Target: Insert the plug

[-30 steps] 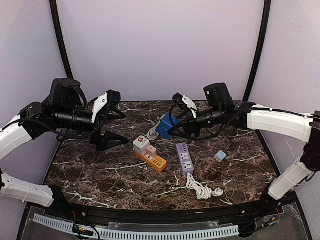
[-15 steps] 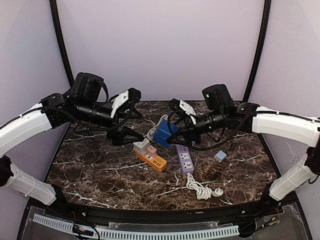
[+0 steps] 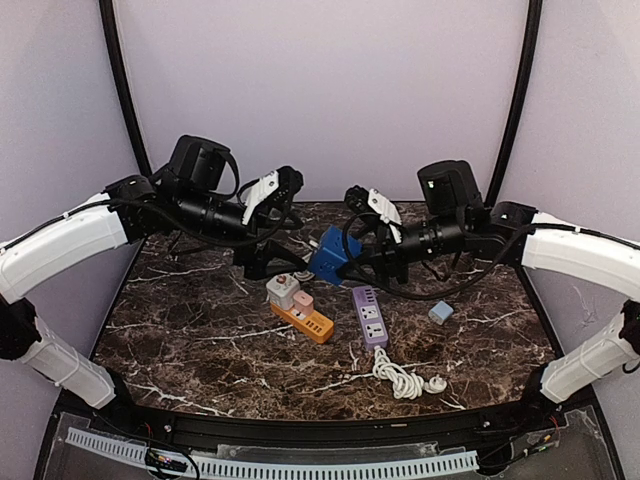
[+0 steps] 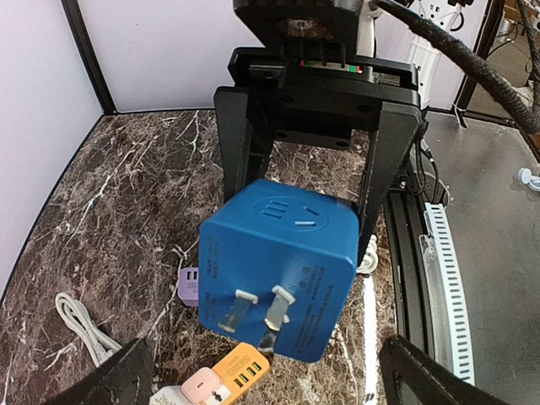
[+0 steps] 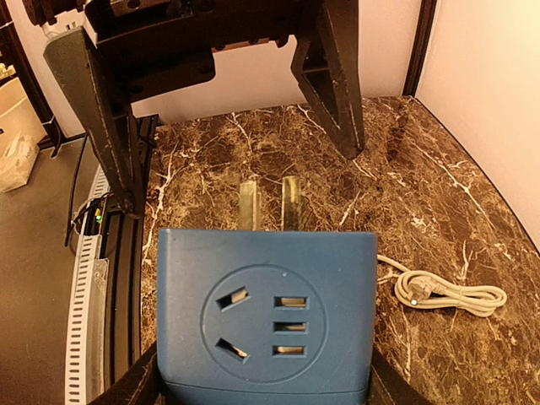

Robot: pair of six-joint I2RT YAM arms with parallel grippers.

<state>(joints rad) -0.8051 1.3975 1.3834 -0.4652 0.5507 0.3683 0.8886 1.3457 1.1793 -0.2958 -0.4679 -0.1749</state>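
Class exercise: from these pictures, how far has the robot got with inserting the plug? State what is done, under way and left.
Done: the blue plug is off the table, clamped in the right gripper. In hand: it hangs in the air with its prongs facing the open left gripper, close by. Left: the prongs are in no socket; the orange strip and purple strip lie below on the table.

You see the blue plug cube (image 4: 278, 266) in smooth, matt plastic, with its two prongs (image 4: 274, 310) in bright bare metal. The fingers (image 4: 390, 160) clamping it, in the upper half of the left wrist view, look like matt black plastic. The table (image 3: 200, 340) has a polished, dark marble-look top with white veins. At that view's lower edge, the orange power strip (image 4: 240, 367) is glossy plastic.
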